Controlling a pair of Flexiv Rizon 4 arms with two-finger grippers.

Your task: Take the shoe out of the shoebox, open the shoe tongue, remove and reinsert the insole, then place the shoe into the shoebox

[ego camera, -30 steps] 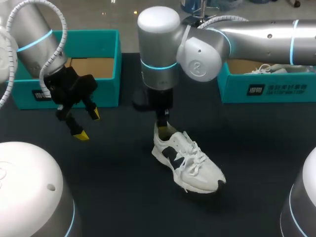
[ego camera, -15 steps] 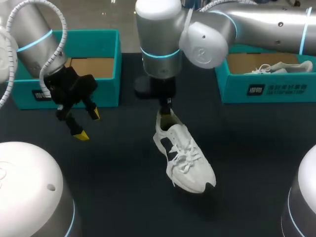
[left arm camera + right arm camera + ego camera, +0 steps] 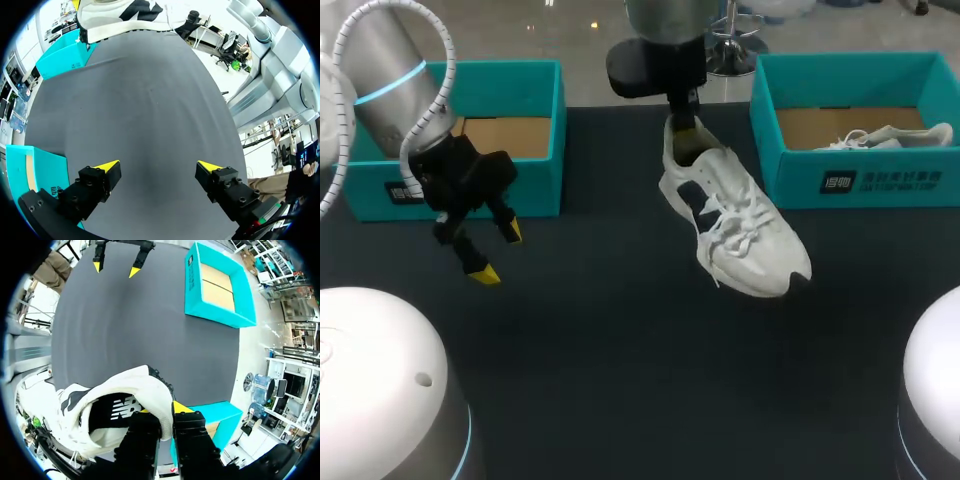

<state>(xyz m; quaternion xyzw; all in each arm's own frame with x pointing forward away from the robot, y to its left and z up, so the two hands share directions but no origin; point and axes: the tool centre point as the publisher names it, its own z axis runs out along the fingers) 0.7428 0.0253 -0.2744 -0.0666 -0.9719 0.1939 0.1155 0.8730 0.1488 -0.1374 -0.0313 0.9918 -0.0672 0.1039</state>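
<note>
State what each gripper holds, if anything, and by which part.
The right gripper grips the white lace-up sneaker by the rim of its heel collar. The left gripper is open and holds nothing.

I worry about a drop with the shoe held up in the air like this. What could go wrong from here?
1. The right gripper pinches only the heel collar of the white shoe, and the toe seems to hang lower, so it might slip or swing.
2. The drooping toe may catch the right shoebox wall on the way in.
3. A white item with laces already lies in that box, so room looks tight.
</note>
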